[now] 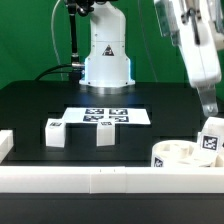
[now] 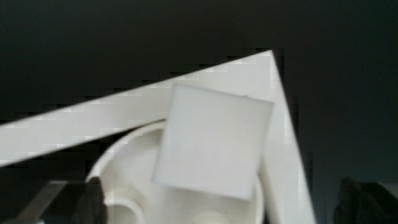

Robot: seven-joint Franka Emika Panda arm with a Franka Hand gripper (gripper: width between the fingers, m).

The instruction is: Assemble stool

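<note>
The round white seat disc (image 1: 172, 156) lies at the exterior view's right, against the front rail. One tagged leg (image 1: 211, 136) lies tilted on it at its right side. My gripper (image 1: 207, 104) hangs just above that leg, open. In the wrist view the leg (image 2: 214, 140) shows as a white block over the seat disc (image 2: 121, 175). It sits between the spread dark fingers (image 2: 71, 203) of the gripper (image 2: 217, 203), with gaps on both sides. Two more legs (image 1: 55, 132) (image 1: 105, 133) stand loose on the black table.
The marker board (image 1: 107, 116) lies behind the two loose legs. A long white rail wall (image 1: 90, 180) runs along the table's front and forms a corner (image 2: 249, 75) beside the seat. The robot's base (image 1: 105, 55) stands at the back.
</note>
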